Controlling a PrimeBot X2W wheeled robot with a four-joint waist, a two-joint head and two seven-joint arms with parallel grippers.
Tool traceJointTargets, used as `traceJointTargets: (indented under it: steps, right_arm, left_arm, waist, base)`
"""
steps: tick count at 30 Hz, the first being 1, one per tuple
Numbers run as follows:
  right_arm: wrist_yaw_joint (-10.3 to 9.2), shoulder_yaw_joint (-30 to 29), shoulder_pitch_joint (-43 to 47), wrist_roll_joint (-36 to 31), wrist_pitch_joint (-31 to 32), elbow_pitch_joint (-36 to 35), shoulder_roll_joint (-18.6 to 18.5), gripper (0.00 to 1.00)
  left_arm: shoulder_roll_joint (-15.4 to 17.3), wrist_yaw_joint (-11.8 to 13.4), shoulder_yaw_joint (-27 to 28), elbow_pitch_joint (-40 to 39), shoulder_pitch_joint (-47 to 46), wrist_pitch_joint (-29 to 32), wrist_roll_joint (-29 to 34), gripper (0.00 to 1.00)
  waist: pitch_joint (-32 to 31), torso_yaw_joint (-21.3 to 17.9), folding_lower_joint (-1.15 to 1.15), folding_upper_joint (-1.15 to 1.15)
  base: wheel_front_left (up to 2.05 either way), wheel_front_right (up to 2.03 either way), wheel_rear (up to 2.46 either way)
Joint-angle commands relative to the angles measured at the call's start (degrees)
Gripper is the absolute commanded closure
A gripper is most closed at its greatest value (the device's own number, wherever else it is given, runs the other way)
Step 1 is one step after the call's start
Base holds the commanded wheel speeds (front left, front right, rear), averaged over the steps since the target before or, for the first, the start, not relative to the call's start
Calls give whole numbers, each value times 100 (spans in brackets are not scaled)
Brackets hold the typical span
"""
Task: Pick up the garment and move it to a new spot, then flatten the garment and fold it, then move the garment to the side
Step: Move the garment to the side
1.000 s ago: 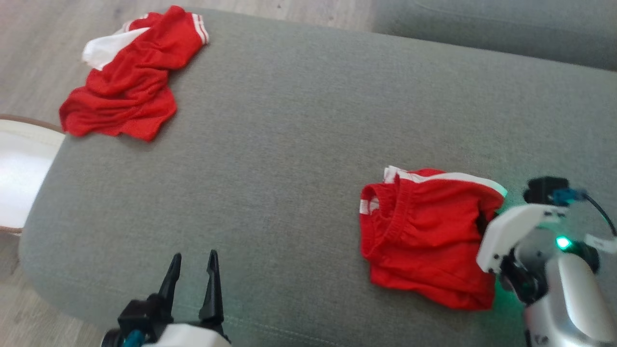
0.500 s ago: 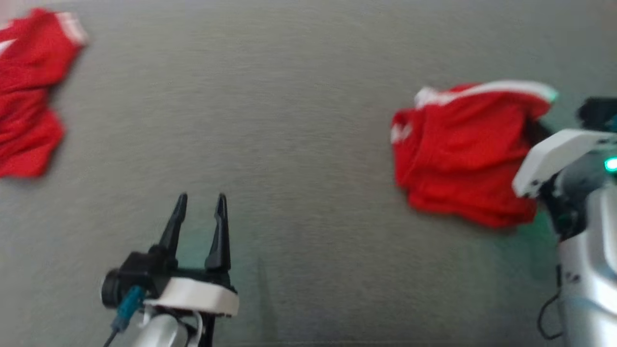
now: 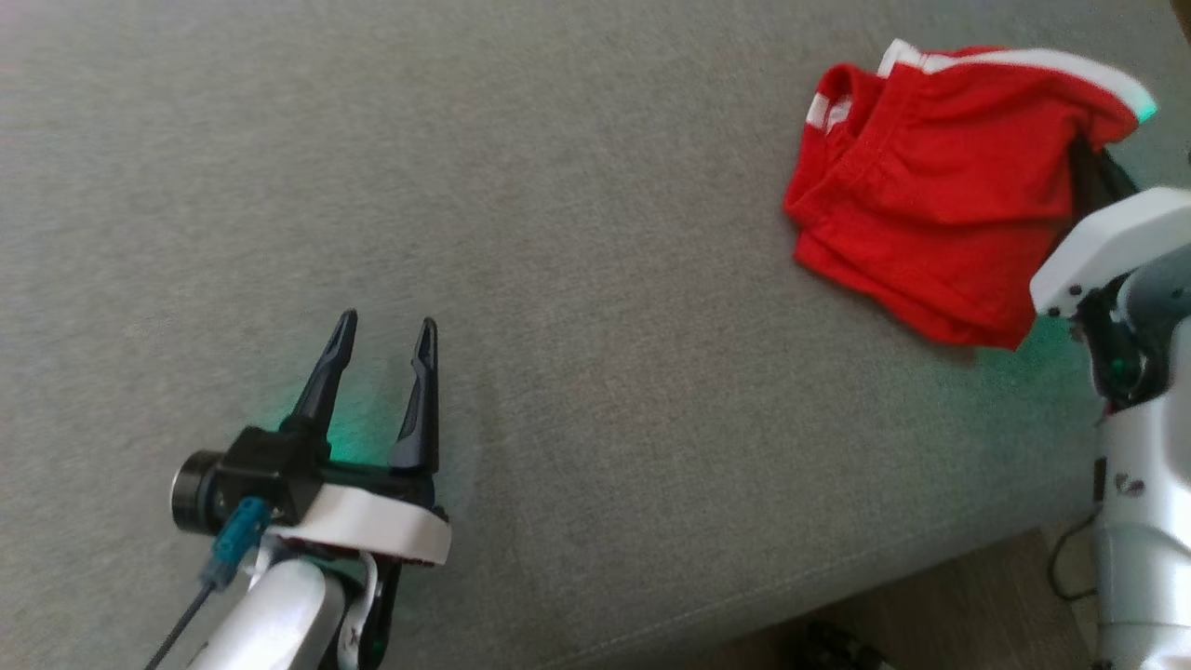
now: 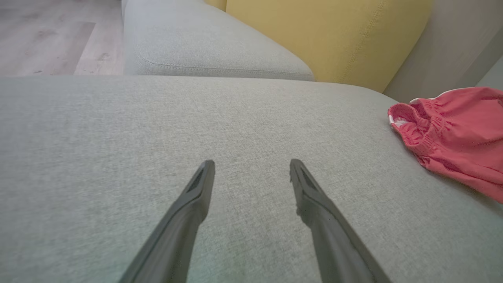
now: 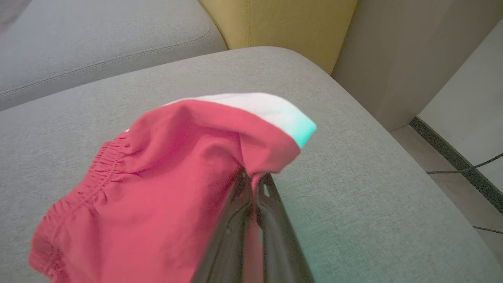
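The garment is a pair of red shorts with white stripes, bunched at the upper right of the grey cushion. My right gripper is shut on the garment's right edge, and that corner is pulled up off the cushion. In the head view the right gripper's fingers are mostly hidden behind the cloth. At the lower left my left gripper hovers open over bare cushion, nothing between its fingers. The garment lies far to its right.
A second grey cushion and a yellow back cushion lie behind. The cushion's front edge runs along the lower right, with wood floor below. Beside the sofa's right end, a cable lies on pale floor.
The head camera has swung, so the other red garment left the picture. My right gripper closed on the garment's edge and lifted it. The left gripper stayed open.
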Motion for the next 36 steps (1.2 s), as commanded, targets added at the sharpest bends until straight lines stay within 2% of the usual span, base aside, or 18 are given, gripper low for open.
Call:
traceJointTargets:
  steps: [1,7,12,13,14,21,22,23,24,25,31,36]
  right_arm:
    - [37,57,-285,-42,-59,-151,-36,100]
    - [37,140,-703,-249,5,63,-336,100]
    - [37,133,-1170,-545,123,448,-923,100]
    - [37,116,-1327,-697,162,626,-1210,100]
    - [37,109,-1398,-757,172,708,-1336,100]
    - [37,-97,-1735,-1112,100,1064,-1847,100]
    - [37,-161,-1770,-1181,57,1098,-1878,74]
    - [37,-161,-1770,-1181,57,1098,-1878,74]
    - [37,-212,-1794,-1257,9,1131,-1892,15]
    - [37,-278,-1813,-1333,-99,1127,-1884,0]
    - [37,-352,-1827,-1633,-542,1166,-1670,0]
    - [37,-77,-1797,-1598,-781,1082,-1470,0]
  left_arm:
    - [130,47,122,-241,-197,50,66,0]
    - [151,86,65,-348,-234,117,118,0]
    - [221,147,84,-451,-215,151,146,0]
    - [237,169,88,-506,-216,164,155,0]
    - [247,179,91,-532,-215,169,158,0]
    - [278,233,85,-656,-203,187,175,0]
    - [276,235,78,-665,-208,185,178,0]
    - [276,235,78,-665,-208,185,178,0]
    - [274,236,73,-666,-212,181,179,0]
    - [269,237,68,-663,-217,177,179,0]
    - [226,233,45,-587,-243,149,145,0]
    - [218,221,47,-528,-269,137,106,0]
  waist:
    - [194,-160,-1,0]
    - [267,100,-1,0]
    - [375,439,-1,0]
    - [423,586,-1,0]
    - [447,649,-1,0]
    - [628,927,-1,0]
    - [647,947,-1,0]
    - [647,947,-1,0]
    - [659,962,-1,0]
    - [667,973,-1,0]
    - [586,974,-1,0]
    - [401,952,-1,0]
  base:
    - [0,0,0]
    - [0,0,0]
    - [0,0,0]
    - [0,0,0]
    - [0,0,0]
    - [0,0,0]
    - [0,0,0]
    - [0,0,0]
    - [0,0,0]
    - [0,0,0]
    - [0,0,0]
    - [0,0,0]
